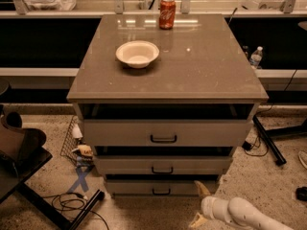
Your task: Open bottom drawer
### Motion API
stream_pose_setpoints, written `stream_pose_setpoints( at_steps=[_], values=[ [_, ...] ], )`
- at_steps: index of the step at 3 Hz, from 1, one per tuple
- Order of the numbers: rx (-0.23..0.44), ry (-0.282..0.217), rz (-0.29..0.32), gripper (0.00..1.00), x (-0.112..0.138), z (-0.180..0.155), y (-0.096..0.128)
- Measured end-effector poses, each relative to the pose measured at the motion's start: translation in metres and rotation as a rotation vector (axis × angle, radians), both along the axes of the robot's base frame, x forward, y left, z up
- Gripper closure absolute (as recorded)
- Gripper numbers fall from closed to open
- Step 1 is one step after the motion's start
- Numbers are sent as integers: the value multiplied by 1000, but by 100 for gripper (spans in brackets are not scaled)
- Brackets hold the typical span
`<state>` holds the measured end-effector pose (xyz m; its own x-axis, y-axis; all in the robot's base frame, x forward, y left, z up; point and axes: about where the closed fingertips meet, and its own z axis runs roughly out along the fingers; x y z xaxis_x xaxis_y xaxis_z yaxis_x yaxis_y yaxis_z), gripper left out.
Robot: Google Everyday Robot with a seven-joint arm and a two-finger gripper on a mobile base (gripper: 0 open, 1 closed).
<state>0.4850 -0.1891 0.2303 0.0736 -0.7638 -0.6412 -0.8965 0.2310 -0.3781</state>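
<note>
Firstly, end effector (199, 205): we saw it low at the bottom right, just above the floor, its two fingers spread apart and gripping nothing.
Arm (242, 214): white, it reached in from the lower right corner and sloped down towards the floor.
Bottom drawer (139, 187): the narrowest front of the three, it looked closed; it sat just left of the end effector, whose upper fingertip was near the front's right end.
Handle (161, 191): a small black bar sat at the middle of that front, left of the fingers and not yet touched.
Step in hand: we judged it to be the approach, with no grasp made.
Doing it well: we thought the end effector should move left until the bar lay between the fingers, close firmly, then pull straight out without lifting.
Risk: the middle drawer (120, 166) had its own handle just above, and a high reach would have taken the wrong one.
Top drawer (120, 132): the tallest front, it needed no touch.
Tabletop (201, 75): a white bowl (137, 53) and, beyond it, a red can (167, 13) stood there; we expected a smooth pull to leave them steady.
</note>
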Motion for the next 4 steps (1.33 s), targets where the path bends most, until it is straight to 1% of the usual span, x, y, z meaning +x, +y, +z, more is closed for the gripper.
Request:
stream_pose_setpoints(
  at_steps=[1, 2, 3, 4],
  values=[
    [-50, -16, 1, 0, 19, -5, 2],
    [-163, -36, 17, 0, 42, -12, -1],
    [-163, -36, 17, 0, 42, -12, 0],
    [-198, -28, 44, 0, 50, -29, 6]
  ],
)
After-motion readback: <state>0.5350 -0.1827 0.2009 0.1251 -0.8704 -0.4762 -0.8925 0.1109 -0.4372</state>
